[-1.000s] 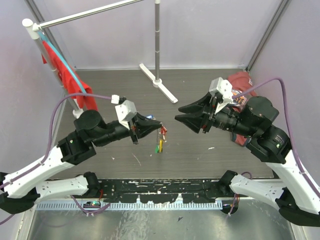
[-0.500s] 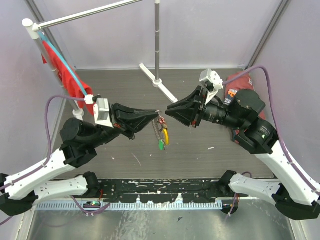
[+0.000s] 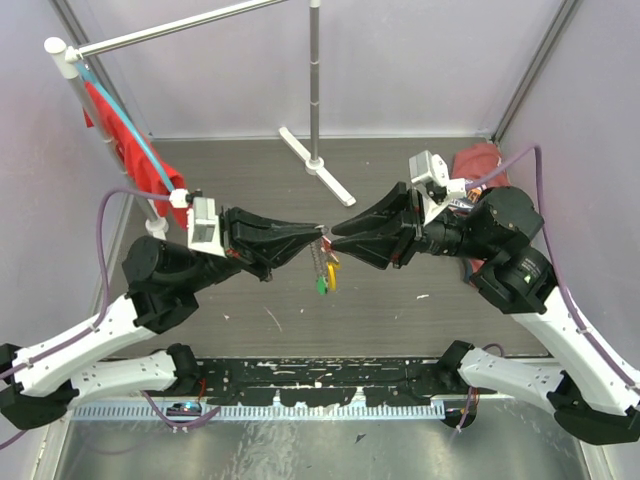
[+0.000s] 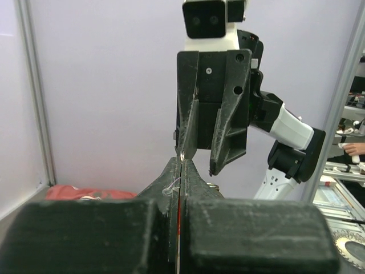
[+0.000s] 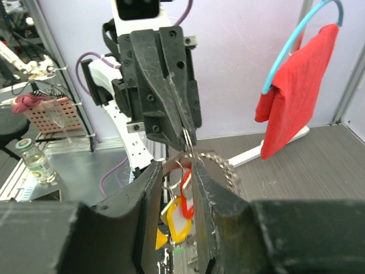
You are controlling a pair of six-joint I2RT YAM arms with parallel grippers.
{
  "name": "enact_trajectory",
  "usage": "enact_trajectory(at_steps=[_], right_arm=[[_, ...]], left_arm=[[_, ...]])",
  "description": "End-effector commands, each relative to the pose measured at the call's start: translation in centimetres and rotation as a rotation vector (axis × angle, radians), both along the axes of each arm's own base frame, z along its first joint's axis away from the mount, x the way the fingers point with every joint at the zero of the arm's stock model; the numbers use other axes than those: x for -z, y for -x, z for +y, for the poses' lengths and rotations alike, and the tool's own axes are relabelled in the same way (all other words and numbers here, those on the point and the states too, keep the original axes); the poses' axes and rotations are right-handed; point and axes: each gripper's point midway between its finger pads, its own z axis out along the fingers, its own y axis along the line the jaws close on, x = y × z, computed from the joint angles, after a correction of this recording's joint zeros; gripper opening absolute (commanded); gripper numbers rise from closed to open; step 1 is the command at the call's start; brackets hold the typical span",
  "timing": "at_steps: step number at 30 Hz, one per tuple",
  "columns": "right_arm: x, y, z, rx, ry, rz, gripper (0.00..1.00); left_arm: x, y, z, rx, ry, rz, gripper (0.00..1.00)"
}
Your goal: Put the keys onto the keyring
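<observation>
Partly hidden: keyring (image 3: 322, 270) top pinched inside closed left end effector (image 3: 316, 231).

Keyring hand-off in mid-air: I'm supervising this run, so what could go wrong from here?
The keyring hangs held only by the shut left gripper; a slip would likely drop it to the table. The open right gripper sits very close, just short of the keyring, so closing in may hit the left fingertips.

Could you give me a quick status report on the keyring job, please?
Left gripper shut on thin silvery beaded-chain keyring, curved yellow tag dangling. Right gripper open just short of the keyring. No obstruction seen between them.
</observation>
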Motion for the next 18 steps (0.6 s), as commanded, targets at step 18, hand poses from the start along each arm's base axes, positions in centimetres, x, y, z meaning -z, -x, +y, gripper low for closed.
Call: enact_trajectory(at_steps=[18], right_arm=[[0.9,0.7,-1.1,0.005,0.107,-0.15,0.29]], left_arm=[[-1.9,2.1,-1.0,0.121,-0.036,-0.063,0.0]])
